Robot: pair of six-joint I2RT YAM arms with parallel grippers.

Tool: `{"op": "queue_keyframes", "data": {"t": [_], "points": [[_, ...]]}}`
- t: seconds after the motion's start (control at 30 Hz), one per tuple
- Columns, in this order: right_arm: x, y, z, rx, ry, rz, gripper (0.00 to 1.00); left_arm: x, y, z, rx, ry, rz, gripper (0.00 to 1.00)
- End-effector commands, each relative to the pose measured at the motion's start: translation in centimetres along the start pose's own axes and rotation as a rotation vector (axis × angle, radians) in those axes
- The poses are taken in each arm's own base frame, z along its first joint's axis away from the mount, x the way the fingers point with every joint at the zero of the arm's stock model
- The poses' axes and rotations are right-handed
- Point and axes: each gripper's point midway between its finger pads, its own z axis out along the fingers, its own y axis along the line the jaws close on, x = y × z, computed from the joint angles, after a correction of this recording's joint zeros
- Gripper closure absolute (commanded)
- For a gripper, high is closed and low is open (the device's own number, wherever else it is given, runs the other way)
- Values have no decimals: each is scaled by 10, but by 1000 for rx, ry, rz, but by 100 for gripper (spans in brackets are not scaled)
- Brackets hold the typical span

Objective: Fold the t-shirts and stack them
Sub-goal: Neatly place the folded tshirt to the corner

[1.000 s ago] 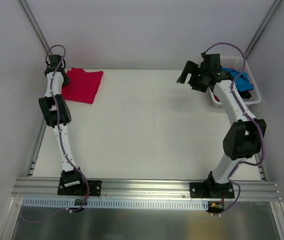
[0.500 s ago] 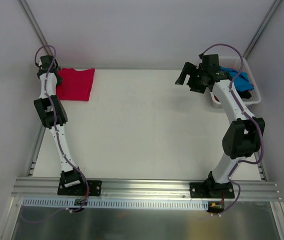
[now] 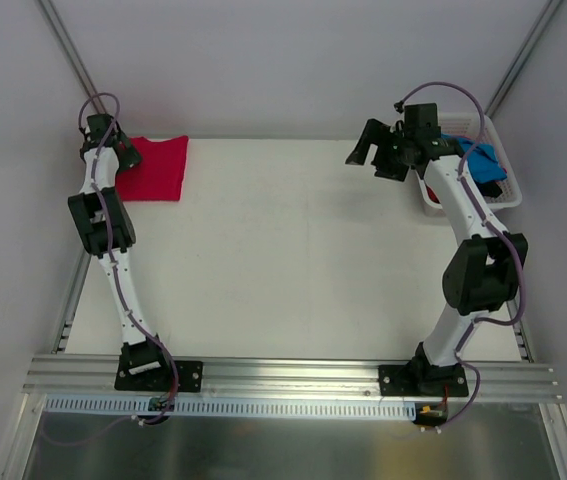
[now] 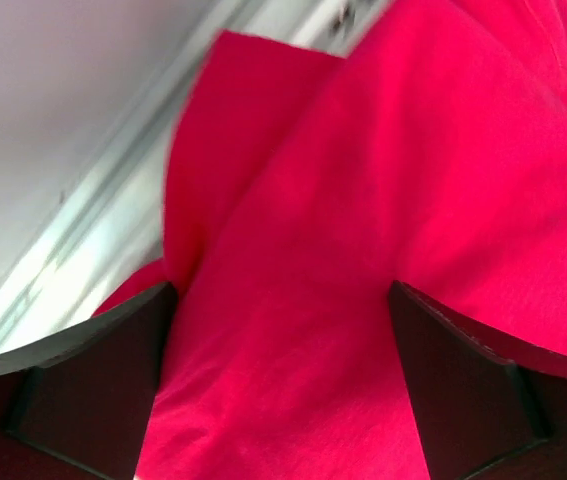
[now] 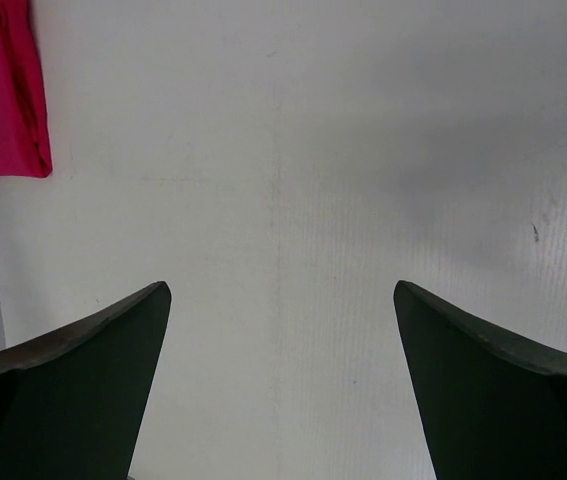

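Folded red t-shirt (image 3: 153,168) lies at the table's (image 3: 283,260) far-left corner; white basket (image 3: 511,196) at its far-right holds a blue t-shirt (image 3: 485,160).

Pale, evenly lit walls (image 3: 283,60) rise behind and beside the white table (image 3: 283,260) — an aluminium rail (image 3: 293,372) lines its near edge.

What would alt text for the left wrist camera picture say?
A folded bright red t-shirt fills the close-up view, between two dark, wide-open jaws at the bottom corners. A pale, blurred rail runs diagonally at upper left.
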Motion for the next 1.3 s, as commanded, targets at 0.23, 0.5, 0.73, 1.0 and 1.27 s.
{"op": "queue_keyframes", "data": {"t": [0.23,0.5,0.73,1.0,1.27], "points": [[-13,41,-11,-210,-27,-88,1,-82,-52,-180,1,-297,35,2],[-36,54,-10,-280,-115,-141,1,15,-119,-205,210,-107,98,2],[-63,70,4,-377,-149,-128,1,14,-100,-225,151,-154,151,1],[-63,67,2,-366,-161,-136,1,19,-88,-225,173,-106,89,3],[-58,66,-1,-363,-167,-139,1,13,-80,-220,222,-66,37,5]]}}
